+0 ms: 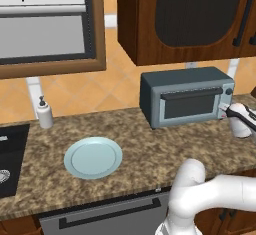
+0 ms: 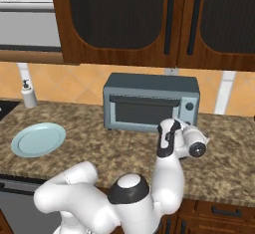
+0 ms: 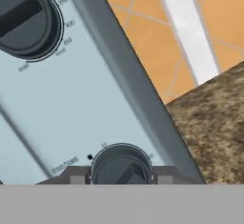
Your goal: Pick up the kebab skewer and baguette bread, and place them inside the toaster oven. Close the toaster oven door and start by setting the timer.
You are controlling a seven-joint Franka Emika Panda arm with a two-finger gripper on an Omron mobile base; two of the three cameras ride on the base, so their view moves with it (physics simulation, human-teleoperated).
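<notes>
The slate blue-grey toaster oven (image 1: 185, 96) (image 2: 149, 101) stands at the back of the counter. The toaster oven door (image 1: 187, 104) (image 2: 143, 111) is closed, its bar handle along the top. My gripper (image 1: 223, 110) (image 3: 119, 176) is at the oven's right-hand control panel. It is shut on the lower knob (image 3: 119, 163), with one fingertip on each side of it. A larger upper knob (image 3: 24, 18) with temperature marks sits further up the panel. The kebab skewer and baguette bread are out of view.
A pale blue plate (image 1: 93, 157) (image 2: 38, 139) lies on the granite counter left of the oven. A soap dispenser (image 1: 45, 113) (image 2: 29, 94) stands by the wall next to a dark sink (image 1: 10, 159). Dark wood cabinets (image 1: 185, 14) hang above the oven.
</notes>
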